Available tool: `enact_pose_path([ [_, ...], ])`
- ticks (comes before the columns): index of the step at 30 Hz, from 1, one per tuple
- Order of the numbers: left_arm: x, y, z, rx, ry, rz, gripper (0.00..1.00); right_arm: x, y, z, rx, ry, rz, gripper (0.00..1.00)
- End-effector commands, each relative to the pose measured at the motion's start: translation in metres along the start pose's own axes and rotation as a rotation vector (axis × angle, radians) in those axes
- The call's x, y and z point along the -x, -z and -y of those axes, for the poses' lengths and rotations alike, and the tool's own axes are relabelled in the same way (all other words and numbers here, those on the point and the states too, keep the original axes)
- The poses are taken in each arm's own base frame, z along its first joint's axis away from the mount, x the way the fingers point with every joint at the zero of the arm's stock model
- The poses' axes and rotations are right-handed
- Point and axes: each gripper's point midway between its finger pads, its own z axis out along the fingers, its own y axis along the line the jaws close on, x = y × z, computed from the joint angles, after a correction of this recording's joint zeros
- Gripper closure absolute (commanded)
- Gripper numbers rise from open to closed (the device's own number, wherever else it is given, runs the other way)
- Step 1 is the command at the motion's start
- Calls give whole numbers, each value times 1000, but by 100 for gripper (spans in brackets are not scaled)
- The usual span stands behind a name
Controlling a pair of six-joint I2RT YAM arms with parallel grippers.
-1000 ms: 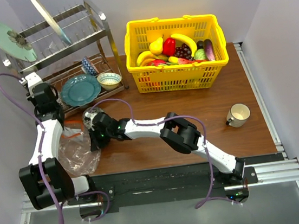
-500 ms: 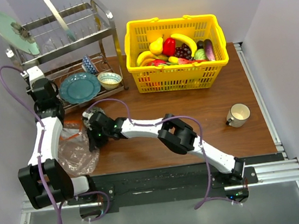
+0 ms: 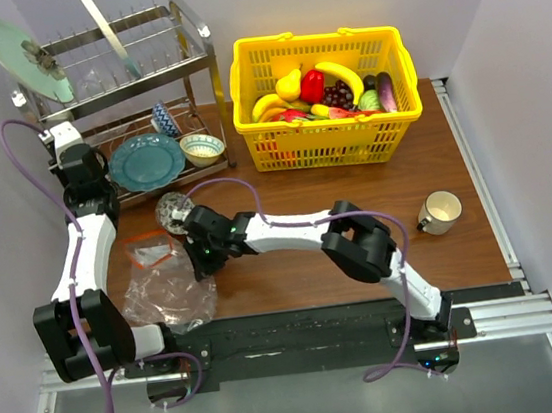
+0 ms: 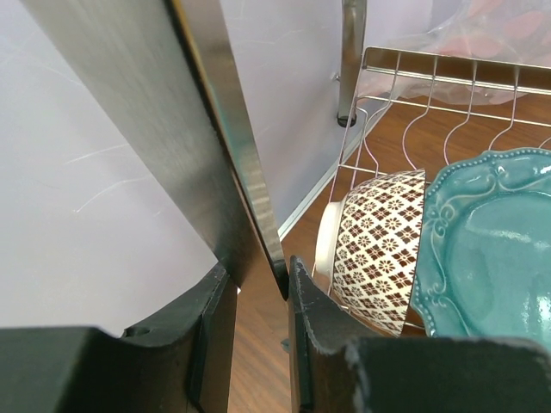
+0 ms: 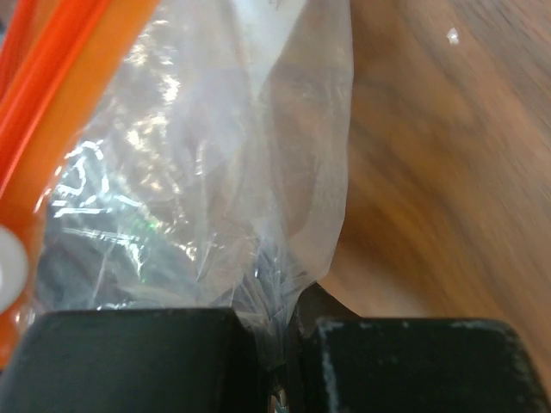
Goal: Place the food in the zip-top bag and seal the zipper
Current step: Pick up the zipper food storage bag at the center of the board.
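On the wooden tabletop (image 3: pixel 357 207), the right claw (image 5: pixel 288 344) pinches the zip-top bag (image 5: pixel 215 172), with the zipper (image 5: pixel 52 77) to that claw's upper left. The left claw (image 4: pixel 258 292) clamps a steel rack bar (image 4: pixel 207 129).

My left arm (image 3: pixel 82 252) reaches toward twelve o'clock, left gripper (image 4: pixel 258 284) clamped on a steel rack bar (image 4: pixel 198 129); my right arm (image 3: pixel 289 233) stretches toward ten o'clock, right gripper (image 5: pixel 275 344) pinched tight on the zip-top bag (image 5: pixel 215 172).
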Motion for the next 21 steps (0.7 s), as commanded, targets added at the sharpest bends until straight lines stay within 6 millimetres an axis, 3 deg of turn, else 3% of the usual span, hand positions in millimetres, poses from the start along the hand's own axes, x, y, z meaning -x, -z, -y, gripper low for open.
enact_pose_path([
  [1,140,29,-16,17,184,446,100,23,56,-10,-23,98,112,99],
  [9,115,23,-12,15,191,410,100,2,101,-12,8,155,105,99],
  [16,91,21,-9,13,196,374,100,11,160,-11,-26,194,213,100],
  [21,75,22,-11,20,198,354,100,29,195,12,-109,170,296,100],
])
